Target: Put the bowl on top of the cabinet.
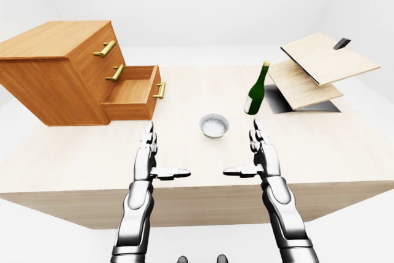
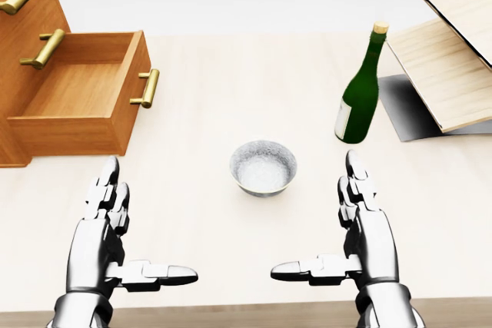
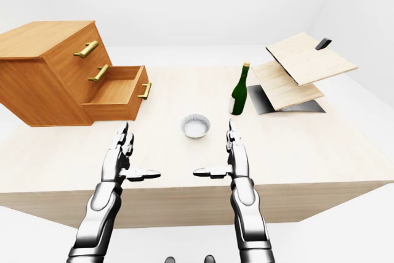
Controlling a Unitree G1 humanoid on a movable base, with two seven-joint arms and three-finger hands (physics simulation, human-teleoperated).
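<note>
A small grey bowl (image 2: 264,167) stands upright on the pale wooden table (image 2: 231,74), near the middle of the head view. The wooden cabinet (image 1: 52,69) sits at the table's left, its flat top bare and its bottom drawer (image 2: 77,101) pulled out. My left hand (image 2: 127,240) hovers open below and left of the bowl, thumb pointing inward. My right hand (image 2: 334,240) mirrors it below and right of the bowl, also open. Neither hand touches the bowl.
A green wine bottle (image 2: 360,94) stands upright to the right of the bowl, just above my right hand. Tilted wooden boards (image 1: 320,69) rest over a dark slab at the table's right. The table's near edge runs just under my wrists.
</note>
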